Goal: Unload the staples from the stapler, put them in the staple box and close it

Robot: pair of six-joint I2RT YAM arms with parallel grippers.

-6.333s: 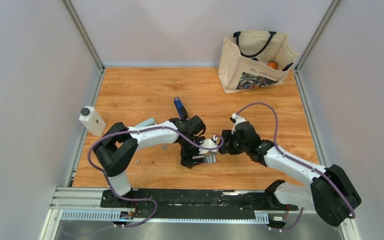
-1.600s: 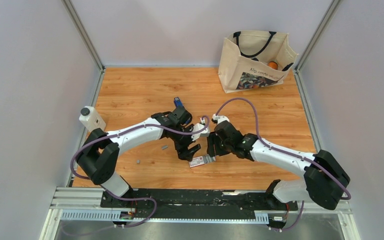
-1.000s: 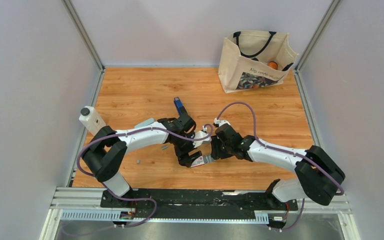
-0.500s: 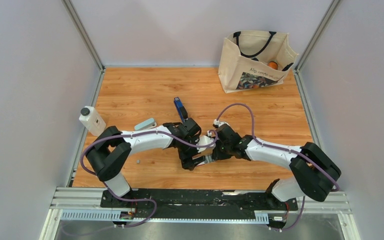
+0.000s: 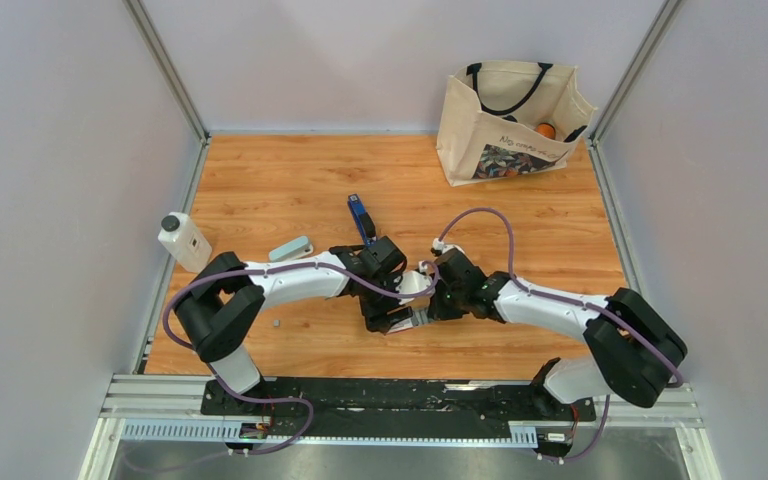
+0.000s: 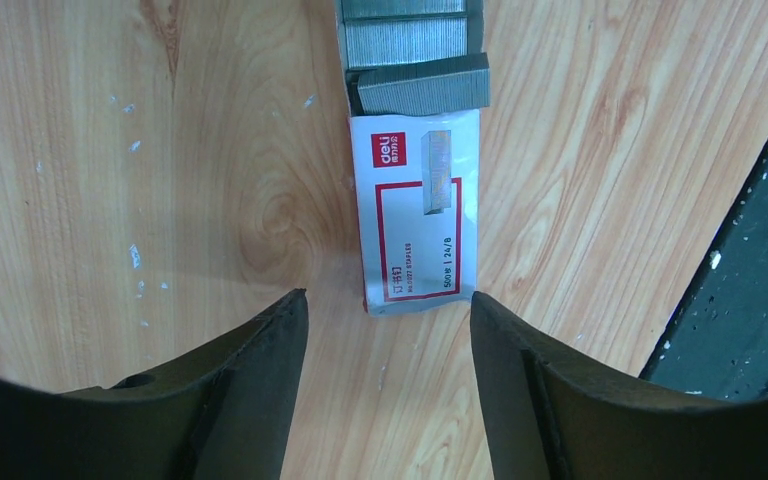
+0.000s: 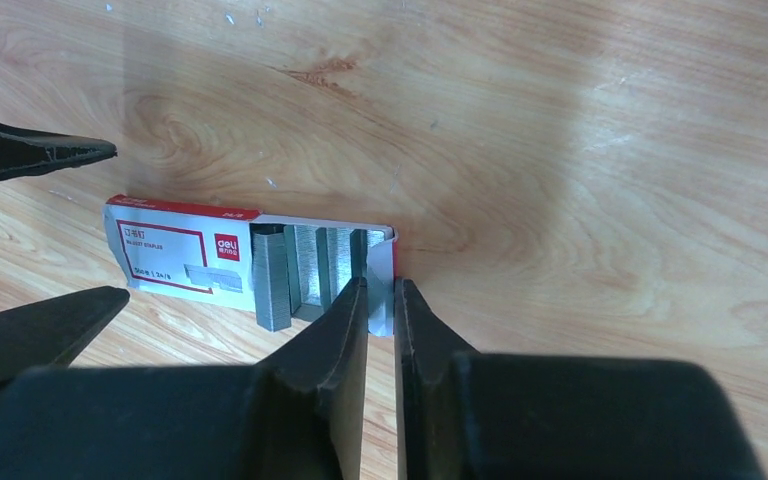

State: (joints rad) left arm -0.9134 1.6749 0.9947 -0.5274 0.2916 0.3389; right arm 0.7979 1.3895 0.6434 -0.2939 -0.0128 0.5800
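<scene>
The blue stapler (image 5: 360, 215) with its black top lies on the table beyond both grippers, with nothing touching it. One tiny grey staple bit (image 5: 276, 323) lies by the left arm. A white-and-red labelled box (image 6: 420, 225) lies flat, its inner tray slid out and showing grey staple strips (image 6: 415, 60). My left gripper (image 6: 385, 315) is open and empty, with its fingers at the box's closed end. My right gripper (image 7: 382, 288) is shut on the tray's white end flap (image 7: 380, 262). The box (image 7: 175, 255) and strips (image 7: 278, 272) show there too.
A white bottle with a black cap (image 5: 182, 242) stands at the left edge. A small pale teal object (image 5: 290, 248) lies by the left arm. A canvas tote bag (image 5: 510, 120) stands at the back right. A black rail (image 5: 390, 395) runs along the near edge.
My left gripper has stayed at the box's closed end. My right gripper has come down and closed at the box's other end. The stapler has not moved.
</scene>
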